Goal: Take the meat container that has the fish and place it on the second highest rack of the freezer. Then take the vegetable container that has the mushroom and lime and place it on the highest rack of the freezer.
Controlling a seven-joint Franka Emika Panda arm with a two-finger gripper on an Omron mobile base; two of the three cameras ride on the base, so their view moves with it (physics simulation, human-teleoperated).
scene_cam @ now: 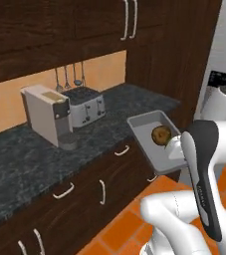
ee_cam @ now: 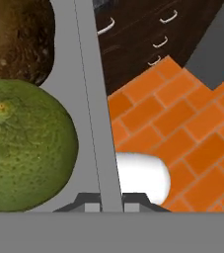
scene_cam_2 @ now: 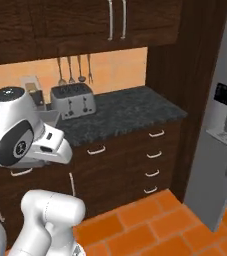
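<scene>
Vegetable container (scene_cam: 149, 130) is carried level off the counter edge (scene_cam: 134, 107), so mushroom (scene_cam: 161, 134) and lime (ee_cam: 27, 148) stay inside. My gripper (ee_cam: 108, 203) pinches its rim wall between both tips for transport to the freezer (scene_cam_2: 220, 130).

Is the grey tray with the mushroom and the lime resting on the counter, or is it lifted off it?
Lifted. The grey tray hangs past the counter edge, over the floor, its wall gripped by the tool; the mushroom and lime lie inside.

Place: a home kitchen — rendered
Signs: dark granite counter (scene_cam: 30, 149), wooden cabinets (scene_cam: 59, 25), toaster (scene_cam: 86, 106), coffee machine (scene_cam: 47, 114), hanging utensils (scene_cam_2: 75, 70), grey freezer (scene_cam_2: 220, 125) — orange tile floor (scene_cam_2: 150, 225)
</scene>
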